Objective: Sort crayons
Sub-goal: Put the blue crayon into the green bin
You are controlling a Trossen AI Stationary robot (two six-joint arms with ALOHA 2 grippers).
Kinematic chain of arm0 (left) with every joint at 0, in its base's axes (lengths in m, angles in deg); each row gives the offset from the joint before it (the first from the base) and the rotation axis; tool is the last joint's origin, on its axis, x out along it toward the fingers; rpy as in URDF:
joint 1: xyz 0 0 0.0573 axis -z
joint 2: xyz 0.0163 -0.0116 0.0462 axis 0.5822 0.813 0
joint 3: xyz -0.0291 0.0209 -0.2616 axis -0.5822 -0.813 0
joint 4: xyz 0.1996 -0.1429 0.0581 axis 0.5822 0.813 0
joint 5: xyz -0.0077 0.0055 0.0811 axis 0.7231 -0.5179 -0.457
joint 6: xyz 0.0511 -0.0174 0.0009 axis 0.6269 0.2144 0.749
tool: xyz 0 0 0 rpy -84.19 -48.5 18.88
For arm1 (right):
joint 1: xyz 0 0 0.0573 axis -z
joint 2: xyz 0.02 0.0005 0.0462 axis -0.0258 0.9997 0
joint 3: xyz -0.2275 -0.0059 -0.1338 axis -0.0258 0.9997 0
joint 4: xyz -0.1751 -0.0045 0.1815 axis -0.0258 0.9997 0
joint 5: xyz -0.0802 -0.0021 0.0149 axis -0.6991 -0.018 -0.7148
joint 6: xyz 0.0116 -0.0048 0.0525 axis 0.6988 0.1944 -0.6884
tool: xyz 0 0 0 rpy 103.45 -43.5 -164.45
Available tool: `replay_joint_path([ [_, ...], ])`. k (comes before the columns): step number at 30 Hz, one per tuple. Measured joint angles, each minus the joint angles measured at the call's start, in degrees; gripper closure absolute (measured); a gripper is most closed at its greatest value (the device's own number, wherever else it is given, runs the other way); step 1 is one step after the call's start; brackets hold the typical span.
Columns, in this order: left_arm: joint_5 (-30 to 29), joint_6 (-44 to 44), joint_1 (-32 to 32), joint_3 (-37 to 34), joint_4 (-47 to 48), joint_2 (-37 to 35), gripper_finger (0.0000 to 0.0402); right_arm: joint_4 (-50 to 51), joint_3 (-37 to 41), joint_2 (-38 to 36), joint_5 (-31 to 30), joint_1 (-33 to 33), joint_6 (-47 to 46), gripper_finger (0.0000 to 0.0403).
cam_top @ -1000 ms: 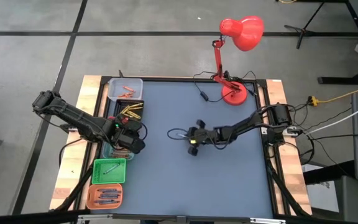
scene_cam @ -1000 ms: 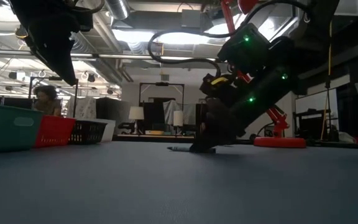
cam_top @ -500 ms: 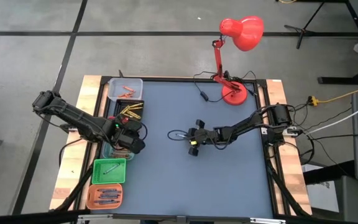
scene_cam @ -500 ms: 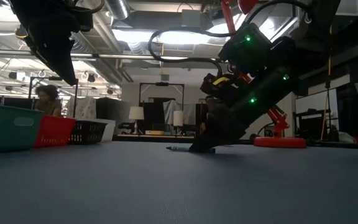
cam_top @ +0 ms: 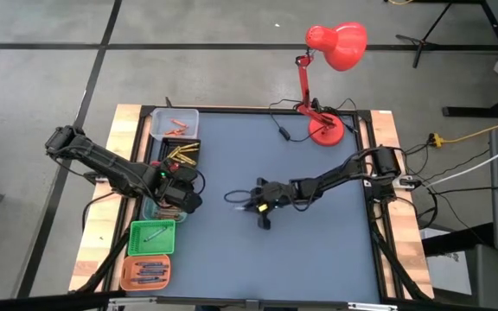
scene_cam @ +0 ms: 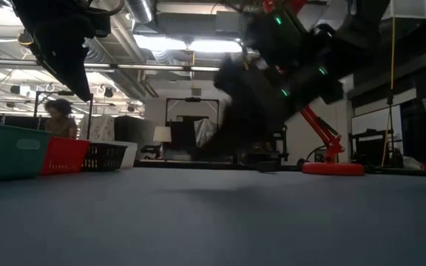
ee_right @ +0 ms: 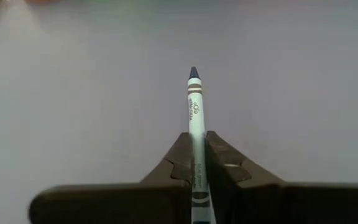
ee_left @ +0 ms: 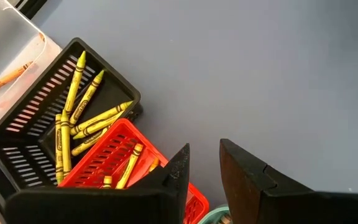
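Now the right gripper pinches a dark-tipped crayon lengthwise near mid-table, tip jutting forward, presumably ready for dropping into a bin. At nine o'clock the left gripper hovers with fingers apart and nothing between them, above the red bin.

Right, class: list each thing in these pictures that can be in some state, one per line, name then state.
Right gripper: shut on a blue-tipped crayon, raised off the table.
Left gripper: open, empty, above the bins.
Black bin: holds yellow crayons.
Red bin: holds a few yellow-orange crayons.
Clear bin: holds orange crayons.
Green bin: nearly empty.
Orange bin: holds dark crayons.
Red lamp: upright.
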Motion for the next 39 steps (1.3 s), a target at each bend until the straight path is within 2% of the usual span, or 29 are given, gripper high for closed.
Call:
replay_joint_path([
  [5,-0.81,0.00,0.00,0.00,0.00,0.00,0.0329,-0.40,-6.86,-0.04,0.22,-2.20,0.01,0.0394],
  [10,-1.57,0.02,0.00,0.00,0.05,0.00,0.0329,-0.05,-14.87,0.95,-1.26,-6.04,1.28,0.0380],
  [16,-1.63,5.70,-1.10,0.02,-0.72,-0.04,0.0329,-0.41,-26.88,7.54,-2.98,-9.13,6.40,0.0383],
  [27,-1.30,17.77,-9.24,0.00,-1.44,-0.04,0.0329,6.32,-49.42,22.03,-1.79,-10.15,10.63,0.0381],
  [39,-0.96,21.05,-13.74,0.00,-1.90,-0.04,0.0329,7.10,-65.84,33.57,-1.35,-8.39,17.07,0.0380],
])
